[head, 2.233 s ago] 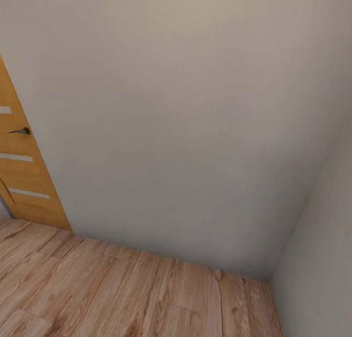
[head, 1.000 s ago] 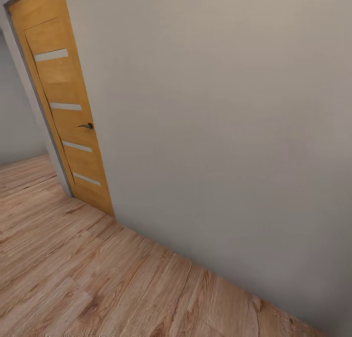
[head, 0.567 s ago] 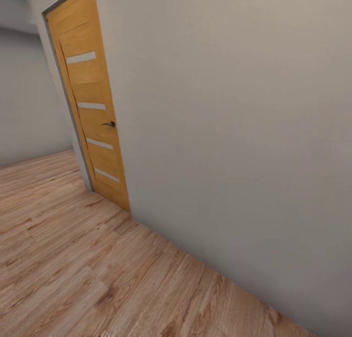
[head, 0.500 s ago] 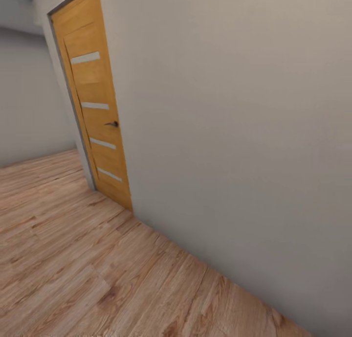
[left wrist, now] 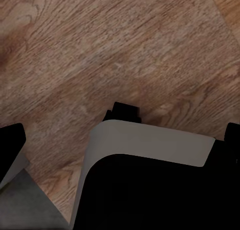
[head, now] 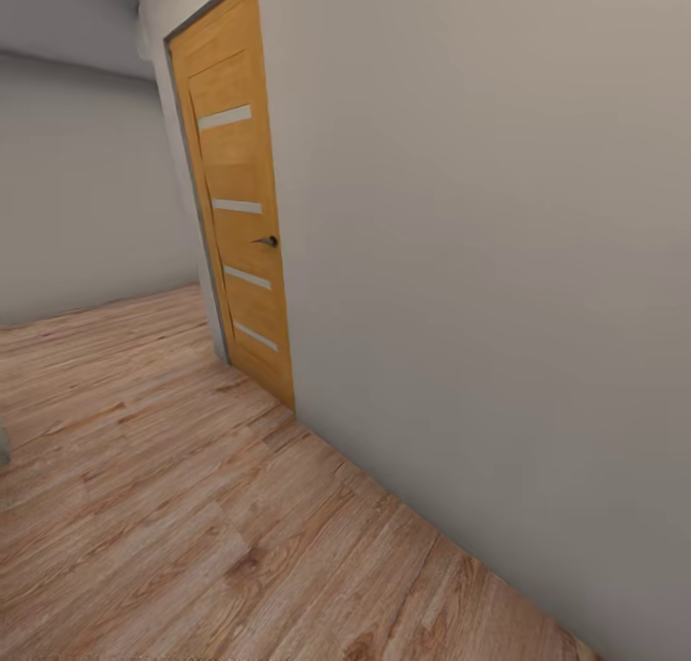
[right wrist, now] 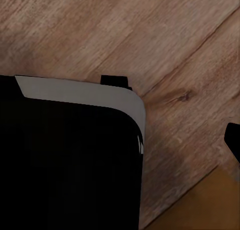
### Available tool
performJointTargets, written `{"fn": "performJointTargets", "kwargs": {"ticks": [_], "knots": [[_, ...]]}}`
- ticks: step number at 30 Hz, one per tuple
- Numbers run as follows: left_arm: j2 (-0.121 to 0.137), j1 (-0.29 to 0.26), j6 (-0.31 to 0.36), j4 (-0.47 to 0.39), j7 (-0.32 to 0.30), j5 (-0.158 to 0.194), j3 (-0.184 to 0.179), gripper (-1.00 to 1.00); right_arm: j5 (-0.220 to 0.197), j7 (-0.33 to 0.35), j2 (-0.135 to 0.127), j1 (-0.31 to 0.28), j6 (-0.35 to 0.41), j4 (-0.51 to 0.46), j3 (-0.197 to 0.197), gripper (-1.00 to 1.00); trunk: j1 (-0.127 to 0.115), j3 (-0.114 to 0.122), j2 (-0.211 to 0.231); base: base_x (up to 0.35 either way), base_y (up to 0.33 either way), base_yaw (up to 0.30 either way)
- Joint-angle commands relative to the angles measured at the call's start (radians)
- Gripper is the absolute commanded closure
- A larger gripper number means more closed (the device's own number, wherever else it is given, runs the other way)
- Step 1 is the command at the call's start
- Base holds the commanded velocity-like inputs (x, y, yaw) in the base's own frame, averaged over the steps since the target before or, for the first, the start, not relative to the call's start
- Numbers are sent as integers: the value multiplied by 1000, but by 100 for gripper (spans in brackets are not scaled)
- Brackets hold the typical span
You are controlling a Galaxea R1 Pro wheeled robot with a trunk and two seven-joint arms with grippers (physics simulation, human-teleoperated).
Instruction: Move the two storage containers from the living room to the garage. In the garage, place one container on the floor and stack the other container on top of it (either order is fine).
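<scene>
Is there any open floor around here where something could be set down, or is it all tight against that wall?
In the head view, a broad stretch of wood plank floor lies bare, bordered by the long grey wall on the right, the orange door and a far wall behind. It narrows to a wedge along the long wall at lower right. Both wrist views look down on planks beside the robot's dark body.

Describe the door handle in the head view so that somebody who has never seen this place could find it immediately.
Start at the long pale grey wall above the wood plank floor. At its far end stands an orange wooden door with four pale horizontal slits. The door handle is the small dark lever at the door's right edge, between the second and third slit, the only dark piece there.
</scene>
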Motion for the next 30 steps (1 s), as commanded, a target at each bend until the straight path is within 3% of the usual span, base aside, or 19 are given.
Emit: {"fn": "performJointTargets", "kwargs": {"ticks": [1, 30], "knots": [[0, -1, -3, 1, 1, 5, -1, -100, -6, -2, 0, -1, -6, 3, 8, -100, 0, -1, 0, 66, 0, 269], [0, -1, -2, 1, 1, 6, -1, -100, -6, -2, -1, -1, -6, 3, 7, -100, 0, -1, 0, 294, 0, 269]]}}
